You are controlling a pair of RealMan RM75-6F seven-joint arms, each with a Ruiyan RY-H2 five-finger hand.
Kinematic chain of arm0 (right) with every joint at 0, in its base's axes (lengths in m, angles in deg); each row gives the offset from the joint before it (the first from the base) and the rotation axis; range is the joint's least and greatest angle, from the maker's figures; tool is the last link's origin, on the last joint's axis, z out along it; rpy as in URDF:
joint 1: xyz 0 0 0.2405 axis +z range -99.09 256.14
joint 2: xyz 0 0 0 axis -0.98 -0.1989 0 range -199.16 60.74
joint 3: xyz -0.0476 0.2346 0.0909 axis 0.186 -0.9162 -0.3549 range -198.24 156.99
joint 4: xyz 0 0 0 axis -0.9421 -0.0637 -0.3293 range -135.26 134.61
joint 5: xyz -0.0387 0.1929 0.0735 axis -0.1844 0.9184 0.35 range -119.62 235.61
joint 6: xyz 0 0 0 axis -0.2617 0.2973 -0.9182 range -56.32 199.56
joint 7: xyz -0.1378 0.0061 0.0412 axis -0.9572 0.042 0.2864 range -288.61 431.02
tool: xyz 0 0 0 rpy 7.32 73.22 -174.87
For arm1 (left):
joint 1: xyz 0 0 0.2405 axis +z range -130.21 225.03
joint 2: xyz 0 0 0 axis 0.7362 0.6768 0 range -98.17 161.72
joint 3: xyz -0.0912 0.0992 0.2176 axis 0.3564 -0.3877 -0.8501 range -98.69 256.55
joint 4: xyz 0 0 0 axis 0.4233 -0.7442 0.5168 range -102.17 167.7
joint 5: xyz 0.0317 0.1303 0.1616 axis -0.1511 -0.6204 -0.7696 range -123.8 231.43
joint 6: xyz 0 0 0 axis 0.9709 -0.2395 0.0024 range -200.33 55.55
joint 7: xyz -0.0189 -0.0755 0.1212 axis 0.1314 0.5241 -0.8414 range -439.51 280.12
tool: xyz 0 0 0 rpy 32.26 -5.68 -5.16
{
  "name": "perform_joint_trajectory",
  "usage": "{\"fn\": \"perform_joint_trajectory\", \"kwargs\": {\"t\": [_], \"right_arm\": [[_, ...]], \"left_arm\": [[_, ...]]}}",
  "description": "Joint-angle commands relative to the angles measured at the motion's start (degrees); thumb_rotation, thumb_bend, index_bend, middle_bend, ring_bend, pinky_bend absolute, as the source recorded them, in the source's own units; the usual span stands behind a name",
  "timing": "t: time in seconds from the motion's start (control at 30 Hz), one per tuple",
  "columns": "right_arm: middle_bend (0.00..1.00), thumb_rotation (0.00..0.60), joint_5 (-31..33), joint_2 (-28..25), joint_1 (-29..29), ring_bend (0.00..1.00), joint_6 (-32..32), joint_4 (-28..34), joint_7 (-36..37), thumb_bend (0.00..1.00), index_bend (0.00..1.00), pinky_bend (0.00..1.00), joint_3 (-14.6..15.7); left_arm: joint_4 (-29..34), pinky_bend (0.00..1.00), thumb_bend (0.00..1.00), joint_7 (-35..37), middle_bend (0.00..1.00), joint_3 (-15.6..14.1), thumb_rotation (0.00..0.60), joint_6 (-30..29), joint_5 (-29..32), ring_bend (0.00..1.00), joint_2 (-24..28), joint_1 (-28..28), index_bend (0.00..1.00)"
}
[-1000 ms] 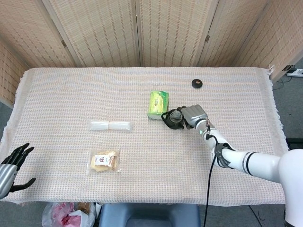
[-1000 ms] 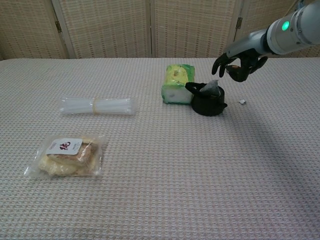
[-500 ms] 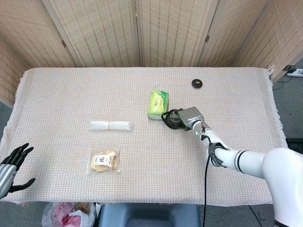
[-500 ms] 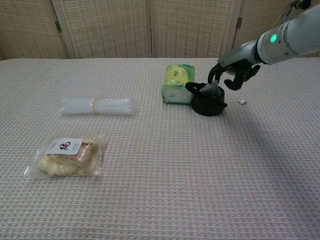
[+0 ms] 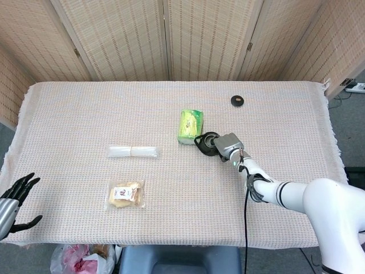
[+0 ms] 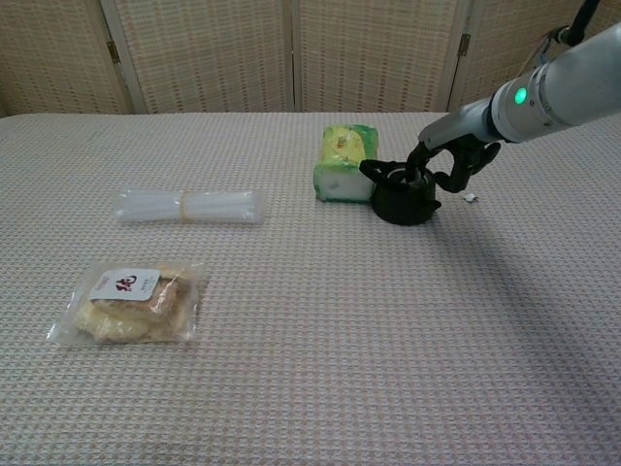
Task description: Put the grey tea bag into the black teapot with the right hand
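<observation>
The right hand (image 6: 448,161) is low over the small black teapot (image 6: 402,195), with its dark fingers (image 6: 419,167) dipping into the open top, likely to push the grey tea bag down inside. I cannot see the bag now (it may be in the pot), so I cannot tell if the fingers grip it. The left hand (image 5: 12,201) waits open at the counter (image 5: 85,103) edge, holding nothing.

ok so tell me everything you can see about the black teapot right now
The black teapot is small, squat and matte dark, with its handle pointing toward the green packet beside it. It stands upright on the woven tablecloth, lid off. The right hand is low over its open top, fingers reaching into the mouth. The tea bag is no longer clearly visible, so the fingers hide the inside.
</observation>
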Motion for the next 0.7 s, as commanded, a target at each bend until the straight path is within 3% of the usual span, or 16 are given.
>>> {"fn": "perform_joint_trajectory", "kwargs": {"t": [0.03,0.33,0.7], "right_arm": [[0.13,0.600,-0.27,0.06,0.12,0.90,-0.17,0.06,0.59,0.72,0.21,1.00,0.15],[0.12,0.600,-0.43,1.25,0.50,0.90,0.46,-1.84,2.10,0.72,0.21,1.00,0.92],[0.10,0.600,-3.95,-3.71,-0.50,0.90,-2.34,3.85,5.52,0.71,0.21,1.00,-0.79]], "left_arm": [[-0.01,0.24,0.27,0.06,0.00,-0.01,0.600,-0.05,0.02,0.00,0.01,0.04,0.00],[0.01,0.24,0.27,0.15,0.00,-0.05,0.600,-0.23,-0.04,0.00,0.05,0.10,0.00],[0.15,0.24,0.27,-0.23,0.00,-0.02,0.600,-0.48,0.12,0.00,0.10,0.31,0.00]]}}
